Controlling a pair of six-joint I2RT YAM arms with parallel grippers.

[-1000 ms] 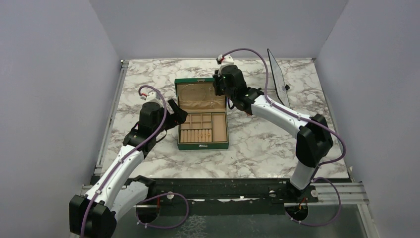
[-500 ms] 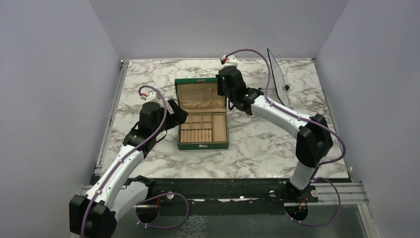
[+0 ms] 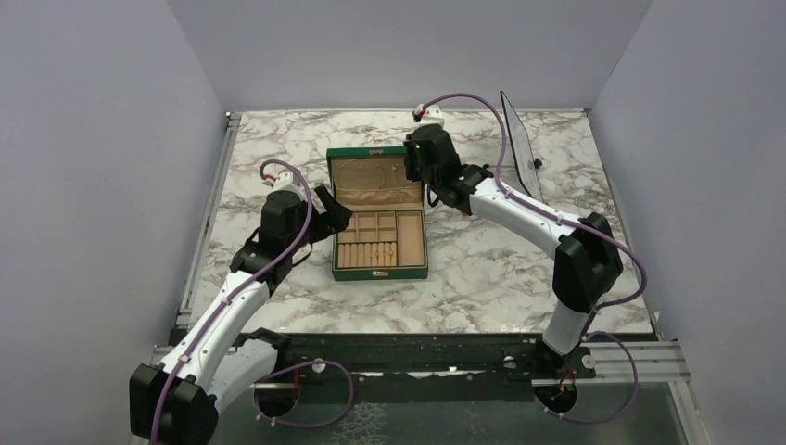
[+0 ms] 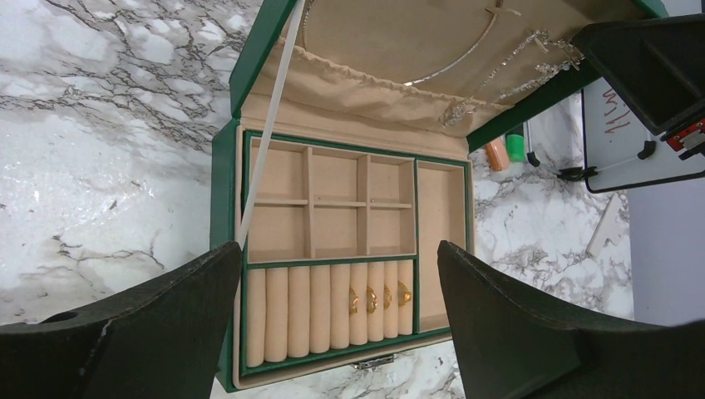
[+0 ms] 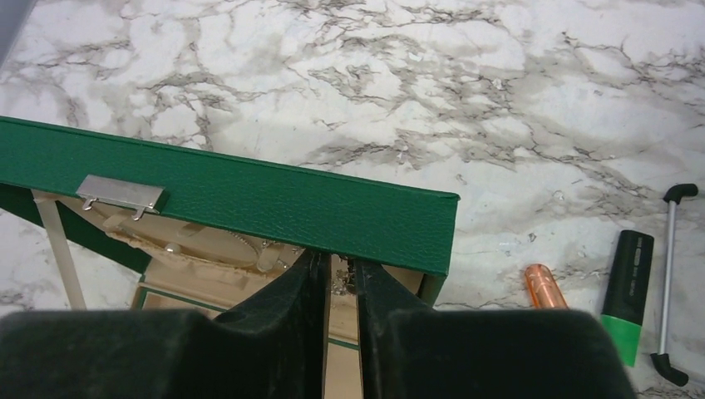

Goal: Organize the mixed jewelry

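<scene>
Left gripper: jaws flung wide and empty, just off the box's left side.
Green box: lid up, tray on show, sitting on the marble table.
Gold rings: four tucked in the ring rolls, front right of the tray.
Silvery chain: draped across the lid lining.
Right gripper: at the lid's right end, jaws a narrow slit apart, chain glinting at the tips.
Marker: right of the box, beside the orange cylinder.

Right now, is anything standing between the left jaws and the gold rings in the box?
Nothing visible does. The jaws of the left gripper stand open facing the tray, and the gold rings sit uncovered in the ring rolls. The beige lid ribbon hangs clear of them.
</scene>
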